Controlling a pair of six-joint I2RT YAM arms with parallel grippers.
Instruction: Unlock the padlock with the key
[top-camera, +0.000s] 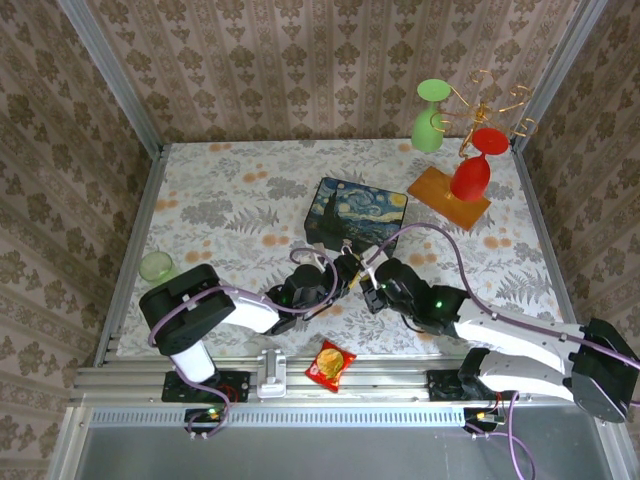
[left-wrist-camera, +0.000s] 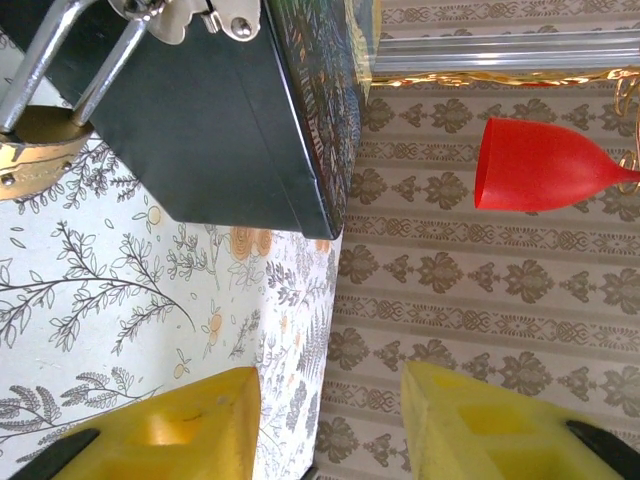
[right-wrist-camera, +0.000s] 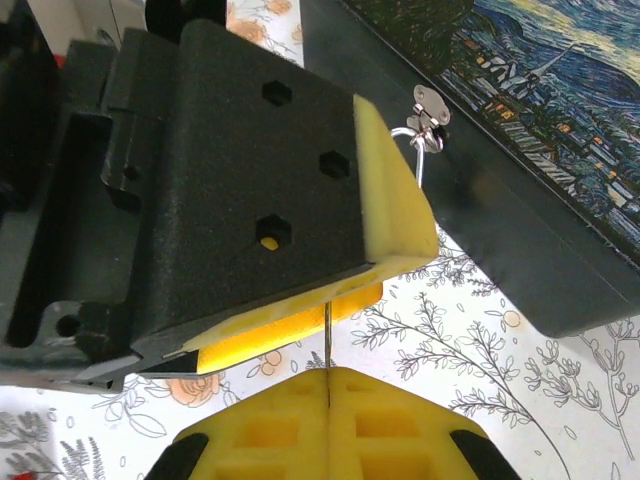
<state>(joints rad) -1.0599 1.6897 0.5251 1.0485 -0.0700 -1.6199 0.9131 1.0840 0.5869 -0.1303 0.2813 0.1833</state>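
The left gripper of a 2-arm robot hovers with its yellow fingers spread apart and nothing between them, just short of the padlock, at the middle of the table. The padlock's silver shackle is threaded through the hasp on the near side of the Starry Night box, and its brass body hangs low against the box's dark wall, close to the floral cloth. From the right wrist, the right gripper has its fingers pressed together, pinching the key, a thin metal sliver that stands straight up from between the pads toward the underside of the left gripper's yellow pad; whether its tip touches that pad or the padlock cannot be told, as the black body of the left gripper hides the lock from that side. From above, both grippers meet just in front of the box's near face. A green goblet and a red goblet hang upside down from a gold wire rack at the far right corner, the red one above an orange board. A pale green cup sits at the left edge, and a red snack packet lies on the metal rail past the near edge.
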